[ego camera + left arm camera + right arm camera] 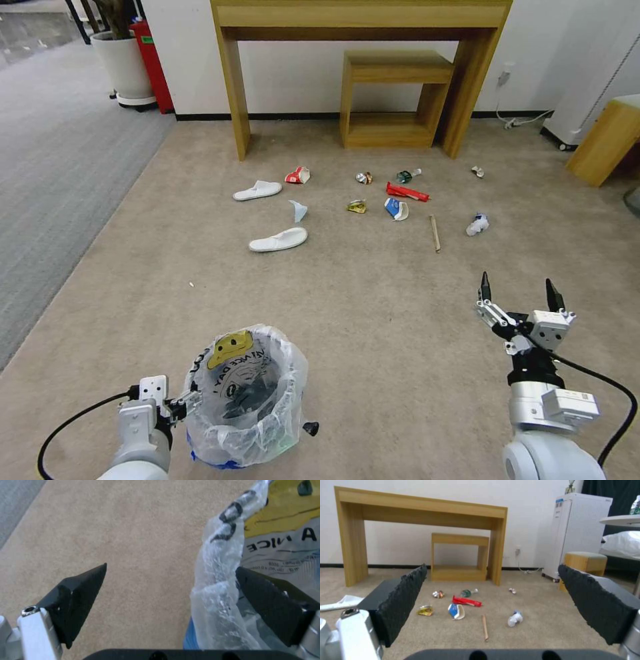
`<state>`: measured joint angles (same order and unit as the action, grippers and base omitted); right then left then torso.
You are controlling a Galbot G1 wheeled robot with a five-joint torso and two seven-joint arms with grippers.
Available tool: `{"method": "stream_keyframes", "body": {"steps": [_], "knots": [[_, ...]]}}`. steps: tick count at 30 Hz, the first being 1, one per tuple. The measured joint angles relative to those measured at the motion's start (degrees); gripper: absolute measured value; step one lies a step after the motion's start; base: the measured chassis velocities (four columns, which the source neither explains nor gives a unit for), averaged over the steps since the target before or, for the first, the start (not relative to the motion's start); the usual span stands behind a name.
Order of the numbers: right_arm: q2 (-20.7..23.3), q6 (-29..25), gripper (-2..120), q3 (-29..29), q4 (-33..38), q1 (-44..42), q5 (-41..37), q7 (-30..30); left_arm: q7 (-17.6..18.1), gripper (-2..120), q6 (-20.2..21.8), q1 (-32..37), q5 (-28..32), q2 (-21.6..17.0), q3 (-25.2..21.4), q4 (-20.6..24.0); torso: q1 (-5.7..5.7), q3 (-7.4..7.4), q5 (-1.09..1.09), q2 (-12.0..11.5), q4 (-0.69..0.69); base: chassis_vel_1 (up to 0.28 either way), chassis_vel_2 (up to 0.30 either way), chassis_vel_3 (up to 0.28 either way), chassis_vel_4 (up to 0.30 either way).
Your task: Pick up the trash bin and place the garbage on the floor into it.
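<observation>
We see the small round trash bin [248, 400], lined with a crinkled translucent white plastic bag printed with dark letters and a yellow figure, sitting on the beige short-pile carpet floor [373, 320] at the near edge, on our left side. Our left gripper [170, 590] is at the bin's left rim, its black fingers [80, 597] spread apart: one lies outside over bare carpet, the other inside the bag's mouth, so the rim stands between them, not clamped.

Our right gripper [517, 288] hovers above open carpet on the near right, fingers [485, 285] wide apart and holding nothing.

The garbage lies well ahead, before the light wooden desk [360, 20] at the far wall: two white slippers [278, 239] to the left, a red crumpled carton [297, 175], a crushed can [363, 177], a small green-labelled bottle [407, 175], a long red wrapper [406, 193], a wooden stick [435, 233] and a white-blue packet [477, 225] farther right.
</observation>
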<state>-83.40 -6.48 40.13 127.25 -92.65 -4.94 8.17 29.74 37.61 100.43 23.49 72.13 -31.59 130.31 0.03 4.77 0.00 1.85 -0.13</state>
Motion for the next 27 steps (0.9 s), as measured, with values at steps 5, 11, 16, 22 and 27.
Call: {"method": "stream_keyframes", "body": {"steps": [5, 11, 16, 22, 27], "knots": [[0.0, 0.1, 100, 0.0, 0.0, 0.0, 0.0, 0.0, 0.1, 100, 0.5, -0.6, 0.7, 0.4, 0.6, -0.6, 0.0, 0.0, 0.0, 0.0, 0.0, 0.0, 0.0, 0.0, 0.0], [0.0, 0.1, 100, 0.0, -0.1, 0.1, 0.0, 0.1, 0.1, 99, 0.7, -1.3, 0.7, 1.0, 1.6, -2.0, 0.0, 0.0, 0.0, 0.0, 0.0, 0.0, 0.0, 0.0, 0.0], [-0.1, 0.1, 100, -0.2, -0.5, 0.3, 0.1, 0.1, 0.1, 98, 0.7, -1.8, 0.5, 1.3, 2.1, -3.1, 0.0, 0.0, 0.0, 0.0, 0.0, 0.0, 0.0, 0.0, 0.0], [-0.3, 0.2, 100, -0.5, -1.0, 0.6, 0.3, 0.1, 0.1, 98, 0.6, -2.5, 0.6, 1.5, 2.2, -4.6, 0.0, 0.0, 0.0, 0.0, 0.0, 0.0, 0.0, 0.0, 0.0], [-0.3, 0.3, 100, -0.6, -1.5, 1.0, 0.5, 0.1, 0.5, 95, 0.6, -3.6, 1.3, 1.5, 2.3, -6.6, 0.0, 0.0, 0.0, 0.0, 0.0, 0.0, 0.0, 0.0, 0.0]]}}
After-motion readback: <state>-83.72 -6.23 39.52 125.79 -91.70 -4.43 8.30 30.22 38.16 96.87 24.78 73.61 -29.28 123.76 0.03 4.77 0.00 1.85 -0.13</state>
